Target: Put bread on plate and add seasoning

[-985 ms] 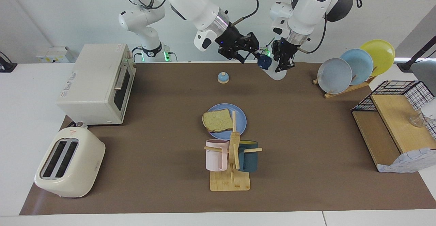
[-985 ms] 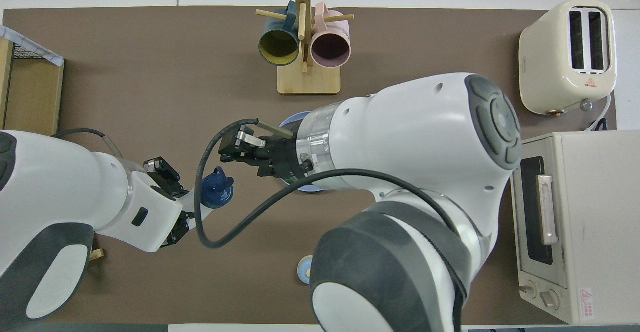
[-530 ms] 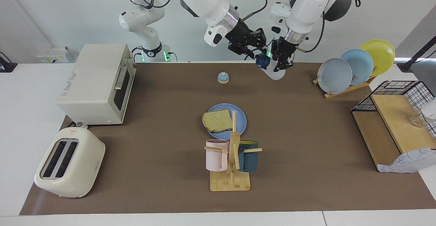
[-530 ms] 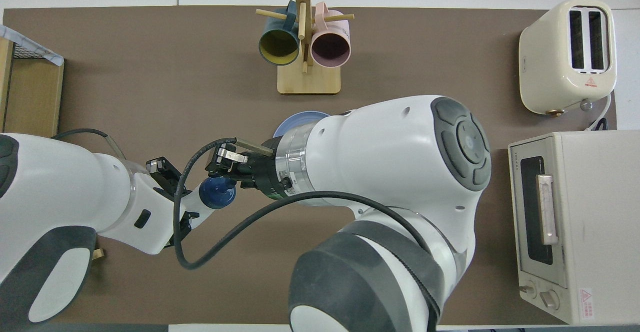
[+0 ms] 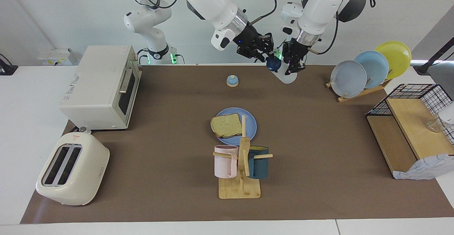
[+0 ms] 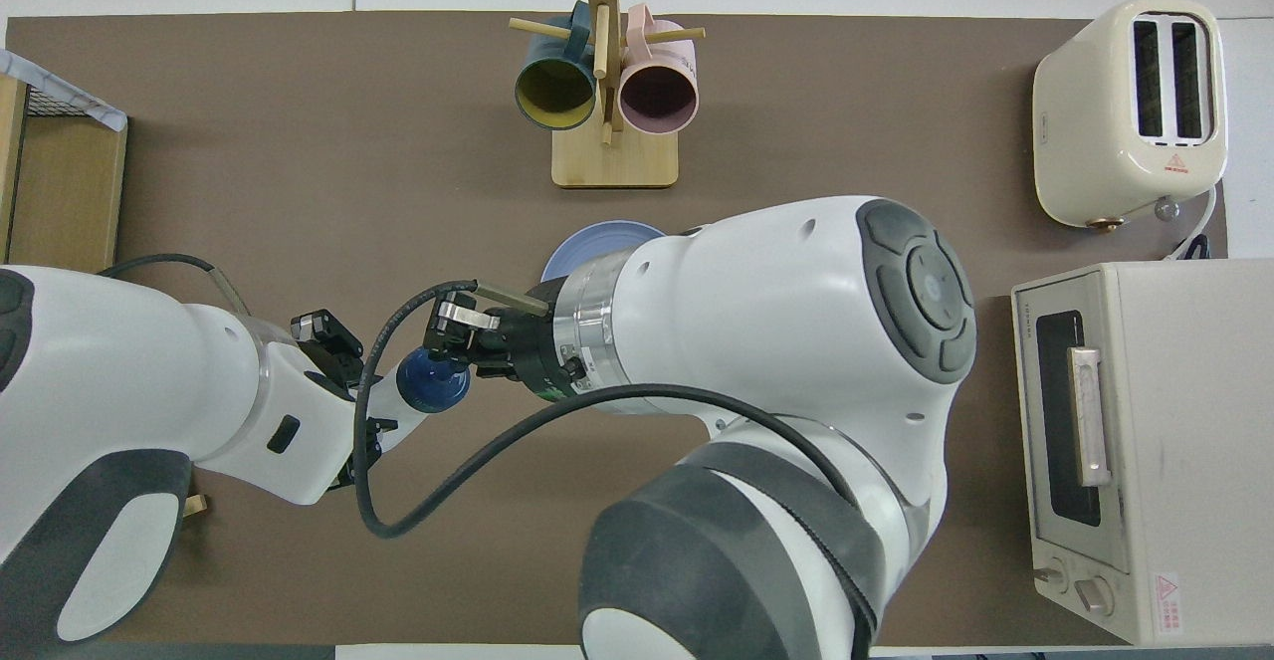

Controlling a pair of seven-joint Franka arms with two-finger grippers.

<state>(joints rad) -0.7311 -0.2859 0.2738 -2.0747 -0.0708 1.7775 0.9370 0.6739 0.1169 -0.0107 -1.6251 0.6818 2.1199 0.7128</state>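
Note:
The bread (image 5: 226,125) lies on the medium-blue plate (image 5: 250,121) in the middle of the mat; in the overhead view only a part of the plate's (image 6: 587,245) rim shows past the right arm. My left gripper (image 5: 293,67) is shut on the white body of the seasoning (image 5: 286,74) and holds it tilted in the air over the robots' edge of the mat. Its navy cap (image 5: 273,64) points toward my right gripper (image 5: 267,55), which is right at the cap (image 6: 432,387). Whether it grips the cap I cannot tell.
A small blue-domed bell (image 5: 232,80) sits near the robots. The oven (image 5: 103,86) and toaster (image 5: 72,167) stand at the right arm's end. A mug rack (image 5: 241,167) is beside the plate. A plate rack (image 5: 369,68) and a wooden shelf (image 5: 411,128) are at the left arm's end.
My right gripper has moved toward the left arm's end and now reaches the bottle's cap. The left gripper has kept the bottle almost still.

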